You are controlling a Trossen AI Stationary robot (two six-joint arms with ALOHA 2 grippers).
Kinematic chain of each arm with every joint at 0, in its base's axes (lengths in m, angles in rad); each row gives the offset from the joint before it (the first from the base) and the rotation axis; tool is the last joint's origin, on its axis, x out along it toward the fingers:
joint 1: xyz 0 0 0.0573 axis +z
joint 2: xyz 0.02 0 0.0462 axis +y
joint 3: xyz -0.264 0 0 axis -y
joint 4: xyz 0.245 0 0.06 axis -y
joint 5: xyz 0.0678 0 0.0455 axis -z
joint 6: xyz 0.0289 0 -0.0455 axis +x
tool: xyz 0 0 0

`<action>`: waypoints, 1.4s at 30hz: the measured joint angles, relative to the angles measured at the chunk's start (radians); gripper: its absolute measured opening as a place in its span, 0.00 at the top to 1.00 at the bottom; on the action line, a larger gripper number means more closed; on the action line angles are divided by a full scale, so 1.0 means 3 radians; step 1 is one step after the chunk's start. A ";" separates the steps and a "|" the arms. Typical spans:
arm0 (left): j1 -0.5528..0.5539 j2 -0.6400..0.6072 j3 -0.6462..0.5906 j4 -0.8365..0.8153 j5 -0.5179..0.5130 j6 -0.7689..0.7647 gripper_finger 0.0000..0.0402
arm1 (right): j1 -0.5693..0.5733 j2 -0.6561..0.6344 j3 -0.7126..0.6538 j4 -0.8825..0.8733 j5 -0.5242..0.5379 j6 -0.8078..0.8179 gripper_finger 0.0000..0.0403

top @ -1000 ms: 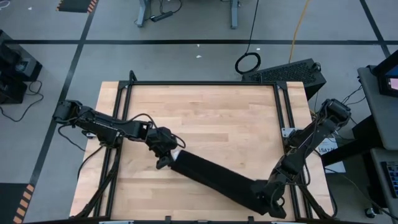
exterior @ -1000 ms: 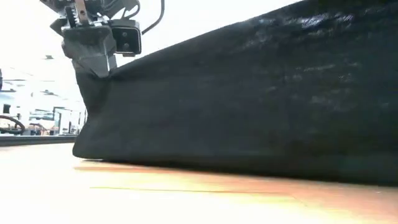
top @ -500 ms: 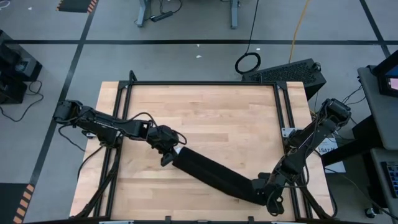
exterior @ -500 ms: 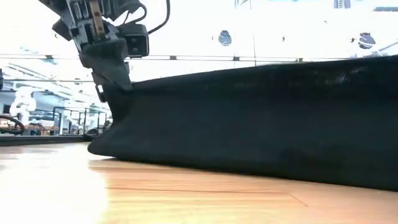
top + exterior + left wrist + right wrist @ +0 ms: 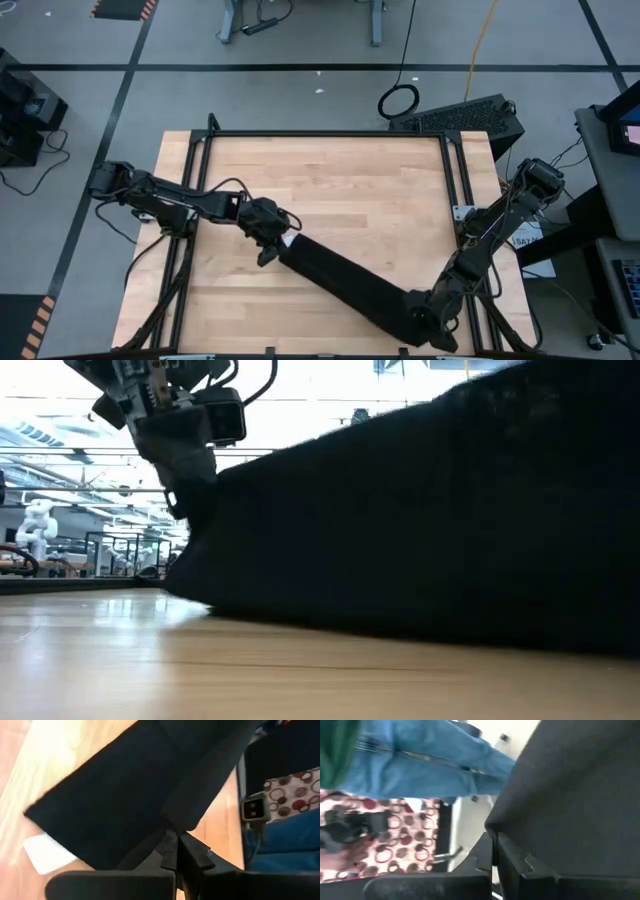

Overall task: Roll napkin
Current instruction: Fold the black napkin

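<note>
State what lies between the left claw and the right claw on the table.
The black napkin spans the whole stretch, a folded diagonal band pinched at one end by the left claw and at the other by the right claw. The high view shows this.

You are working in a robotics lab or workshop. The wooden table [image 5: 330, 190] sits in a black metal frame on a grey floor [image 5: 300, 95] marked with black tape lines. Cables [image 5: 400, 100] trail at the upper middle, and equipment racks [image 5: 110, 550] show at the low view's left.
</note>
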 joint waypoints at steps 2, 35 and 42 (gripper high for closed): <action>0.0020 -0.0003 0.0000 0.0105 -0.0120 -0.0050 0.98 | 0.0000 0.0000 0.0000 0.0051 0.0014 -0.0010 1.00; 0.0011 -0.0208 0.0000 -0.0362 0.0438 -0.0339 0.98 | -0.0001 -0.0001 0.0001 -0.1177 0.0099 0.0433 1.00; 0.0016 -0.0122 0.0000 -0.0208 0.0154 -0.0010 0.98 | 0.0000 -0.0001 0.0001 -0.1259 0.0027 0.0224 1.00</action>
